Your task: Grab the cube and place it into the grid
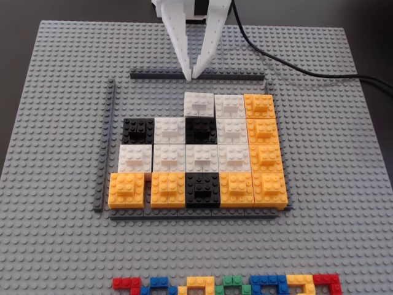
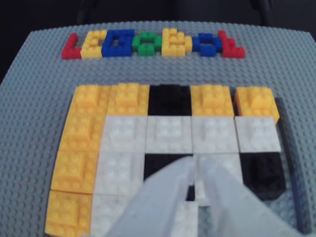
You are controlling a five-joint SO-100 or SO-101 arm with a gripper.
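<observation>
Cube (image 1: 199, 104): square studded white plastic, seated in grid (image 1: 198, 153).

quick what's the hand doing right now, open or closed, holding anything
Hand: closed, fingertips together, holding nothing; it sits at the dark strip behind the grid.

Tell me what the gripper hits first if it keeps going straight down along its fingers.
Probably the thin dark grey strip along the grid's far edge: in the fixed view the gripper, fingers together and empty, points right at it. Depth is unclear; the wrist view suggests it might instead meet a white block just inside.
</observation>
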